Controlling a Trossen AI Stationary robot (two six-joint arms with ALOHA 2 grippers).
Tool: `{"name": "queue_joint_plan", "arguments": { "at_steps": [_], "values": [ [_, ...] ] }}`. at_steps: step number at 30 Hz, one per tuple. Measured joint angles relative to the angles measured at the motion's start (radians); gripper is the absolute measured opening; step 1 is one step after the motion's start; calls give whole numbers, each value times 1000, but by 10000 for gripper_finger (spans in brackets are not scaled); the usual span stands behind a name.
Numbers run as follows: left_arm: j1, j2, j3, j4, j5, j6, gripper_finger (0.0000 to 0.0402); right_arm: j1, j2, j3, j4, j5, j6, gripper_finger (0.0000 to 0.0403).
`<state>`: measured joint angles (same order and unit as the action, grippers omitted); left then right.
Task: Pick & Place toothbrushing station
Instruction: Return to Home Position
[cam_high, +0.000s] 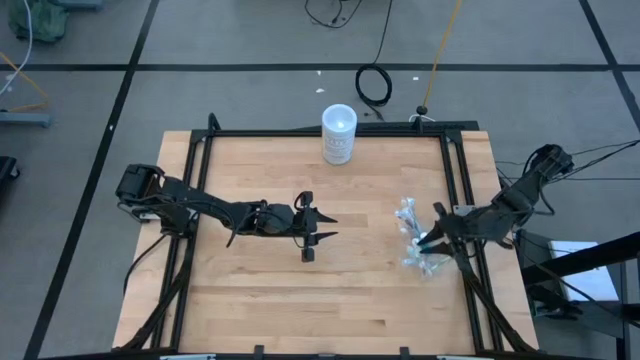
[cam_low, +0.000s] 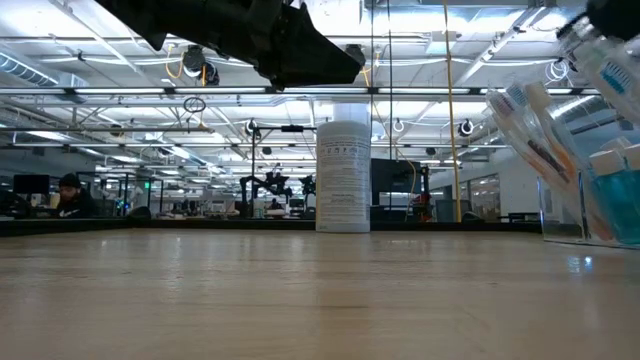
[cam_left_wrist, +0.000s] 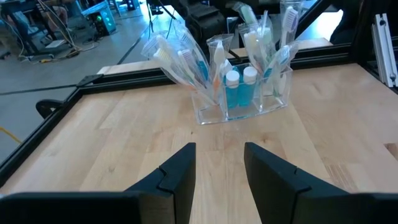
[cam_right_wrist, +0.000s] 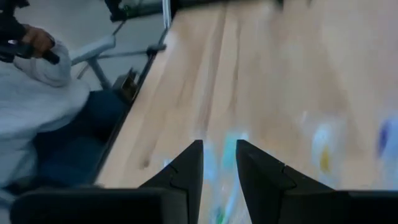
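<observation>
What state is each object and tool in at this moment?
Clear organizer: upright, filled, table's right side.
Toothbrushes: leaning in organizer.
Mouthwash bottles: upright, capped, in organizer.
White-lidded container: upright, lid on.
Left tool: open, empty, above mid-table.
Right tool: open, empty, by organizer.

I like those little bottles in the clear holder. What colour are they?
The little bottles are blue with white caps, clearest in the left wrist view.

Smooth, matt wood table (cam_high: 350, 290); glossy clear plastic organizer (cam_left_wrist: 214, 117).
</observation>
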<state>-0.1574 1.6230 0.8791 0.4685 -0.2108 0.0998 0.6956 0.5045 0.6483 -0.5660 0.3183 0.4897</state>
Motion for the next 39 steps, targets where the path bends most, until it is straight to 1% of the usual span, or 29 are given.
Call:
{"name": "queue_joint_plan", "arguments": {
  "at_steps": [3, 5, 7, 9, 10, 12, 13, 15, 17, 19, 21, 24, 26, 30, 32, 35, 39],
  "values": [
    [0, 0, 0, 10, 0, 0, 143, 0, -7, 0, 111, 114, -169, 91],
    [0, -1, 0, 13, -4, 0, 143, 0, -9, 0, 227, 218, -294, 91],
    [-2, -23, -1, -15, -32, 0, 143, 0, -9, 2, 353, 301, -400, 91],
    [-7, -65, -1, -42, -76, 2, 137, 0, -9, 2, 442, 341, -537, 91],
    [-9, -95, -1, -77, -100, 4, 131, -1, -9, 2, 466, 343, -609, 89],
    [-15, -164, -1, -154, -136, 7, 109, -2, -11, 3, 486, 343, -714, 81],
    [-17, -200, -1, -188, -144, 2, 95, -4, -13, 3, 485, 339, -739, 73],
    [-26, -285, -1, -269, -154, -29, 62, -15, -20, 3, 465, 315, -736, 52],
    [-34, -374, 0, -345, -150, -40, 27, -28, -36, 3, 421, 225, -705, 26],
    [-43, -465, 0, -432, -132, -32, 8, -38, -50, 2, 385, 116, -663, 7],
    [-57, -548, -7, -472, -120, -33, 11, -49, -59, 2, 367, 71, -628, 6],
    [-78, -677, -35, -520, -106, -2, 15, -63, -72, -3, 345, 71, -621, 6],
    [-86, -765, -72, -528, -105, 26, 7, -74, -88, -20, 344, 48, -645, 2],
    [-87, -931, -189, -517, -94, 45, 8, -106, -137, -87, 419, -138, -689, 1],
    [-87, -1002, -252, -516, -78, 45, 12, -121, -167, -126, 458, -184, -688, 1],
    [-88, -1091, -346, -489, -77, 48, 7, -153, -220, -173, 463, -174, -688, 1],
    [-87, -1184, -457, -428, -76, 121, 7, -203, -307, -234, 451, -167, -689, 1]
  ]
}}
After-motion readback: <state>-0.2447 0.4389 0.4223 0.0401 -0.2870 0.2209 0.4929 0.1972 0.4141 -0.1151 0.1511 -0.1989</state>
